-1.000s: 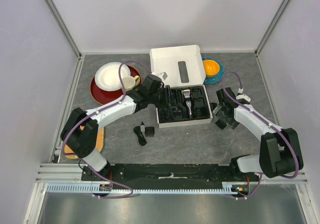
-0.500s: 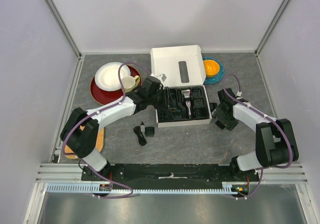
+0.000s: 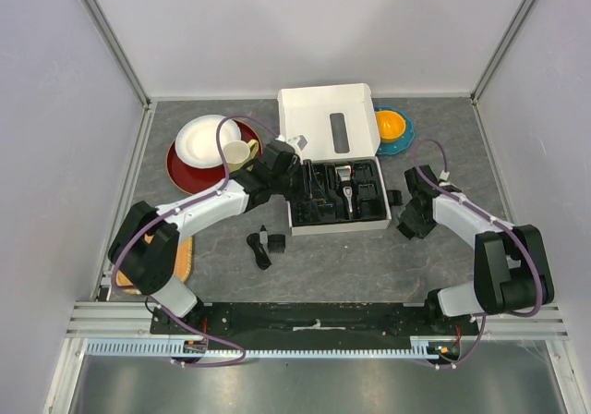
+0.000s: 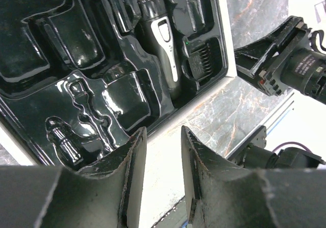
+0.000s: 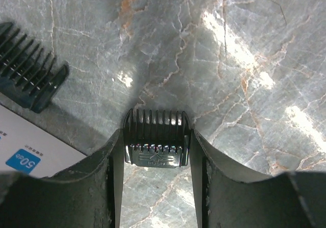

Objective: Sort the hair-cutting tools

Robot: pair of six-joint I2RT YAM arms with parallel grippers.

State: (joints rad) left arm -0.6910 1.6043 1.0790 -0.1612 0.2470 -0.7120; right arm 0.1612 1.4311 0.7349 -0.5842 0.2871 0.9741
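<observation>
On the grey table [image 3: 323, 257] the white box [image 3: 328, 118] is lying open, the hair clipper [image 4: 165, 39] resting in its black tray [image 4: 30, 50]. The left gripper [image 4: 162, 136] is hovering over the tray's rim, jaws parted and empty. The right gripper [image 5: 157, 132] is clenching a comb attachment [image 5: 155, 141] squarely between its jaws — teeth pointing outward — while a second comb [image 5: 30, 83] is lying on the table beside the box's corner.

I'm seeing the black toothed plastic comb [image 5: 30, 80] cut off at the ten o'clock edge of my right wrist view, and the black-and-silver electric clipper [image 4: 165, 47] at twelve in my left wrist view.
</observation>
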